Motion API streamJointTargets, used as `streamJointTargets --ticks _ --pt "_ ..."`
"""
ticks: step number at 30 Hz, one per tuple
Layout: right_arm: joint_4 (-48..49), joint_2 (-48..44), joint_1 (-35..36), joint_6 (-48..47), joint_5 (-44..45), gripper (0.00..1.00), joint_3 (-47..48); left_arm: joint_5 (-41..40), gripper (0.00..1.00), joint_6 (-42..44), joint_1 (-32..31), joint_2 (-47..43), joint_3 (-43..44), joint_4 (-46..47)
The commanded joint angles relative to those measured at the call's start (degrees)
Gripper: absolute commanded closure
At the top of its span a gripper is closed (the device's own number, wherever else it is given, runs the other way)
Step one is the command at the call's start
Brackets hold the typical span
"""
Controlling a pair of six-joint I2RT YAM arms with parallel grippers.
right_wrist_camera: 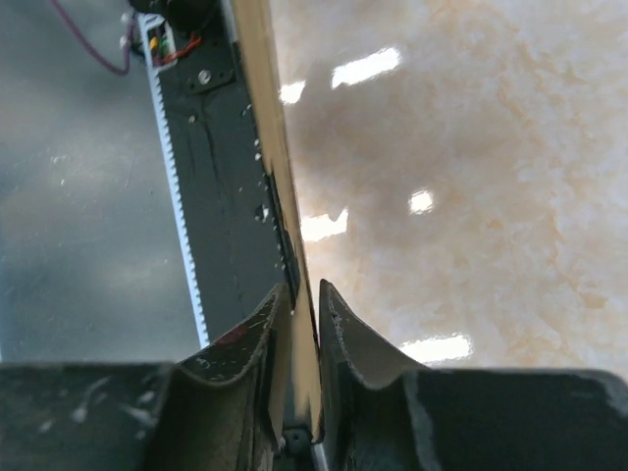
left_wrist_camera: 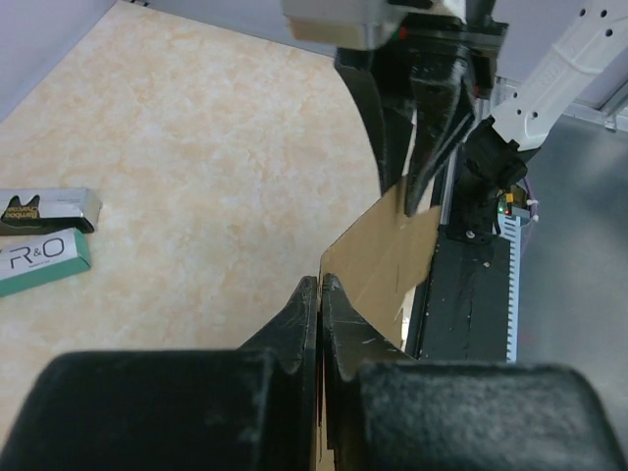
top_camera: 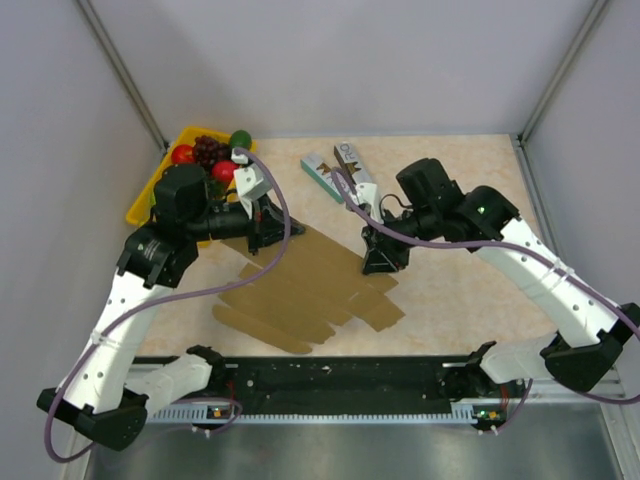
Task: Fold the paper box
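At the far left the yellow fruit tray sits just behind my left arm, out of the work. My left tool is clenched on the paper box. Its fingers are pressed together at the sheet's far left corner, and the wrist view shows a sliver of brown card between them.

The box itself is a flat die-cut sheet held up above the middle of the bench, between the two arms. Its near flaps and tabs hang in the air towards the arm bases. From the left wrist the far panel is clear of the surface as it runs across to the other arm, though I cannot tell how far it is lifted. Beyond the sheet and apart from it lie the teal printed box and the brown-and-white printed box. Neither plays a part.

My right tool is at the sheet's far right edge. The card passes edge-on between its fingers, which flank it closely, but I cannot tell whether they pinch it or stand slack.

I judge this to be a shift of my right tool's grip on the raised sheet, with no wall standing yet. The next move calls for a sure grip on the right side first. Then the left tool should let go while the right one holds the raised sheet — level, so the sheet neither twists nor slips out of a tool.
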Motion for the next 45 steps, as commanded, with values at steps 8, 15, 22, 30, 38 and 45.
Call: streamJointTargets --ticks 8,15,22,30,38,45 --pt "13.7 4.7 0.3 8.3 -0.8 0.73 7.9 -1.6 1.00 1.8 -1.6 -3.5 -1.6 3.9" --pt "18.5 6.8 1.3 9.3 -9.1 0.75 7.5 -2.4 1.00 -0.2 -1.7 -4.5 -3.0 6.4" --pt "23.9 3.6 2.3 10.9 -7.1 1.00 2.4 -7.1 0.74 -10.0 -1.6 -6.0 -4.3 10.3" --pt "24.8 -3.2 2.2 5.0 -9.1 1.00 -4.6 -9.8 0.45 -14.8 0.7 -6.2 3.2 2.0" --pt "23.5 -3.7 2.3 4.0 -9.4 1.00 -2.4 -11.4 0.72 0.4 2.3 -0.6 10.7 -8.5" --pt "22.3 -3.0 2.3 3.8 -10.8 1.00 -1.0 0.3 0.70 7.5 2.1 0.9 9.2 -9.4"
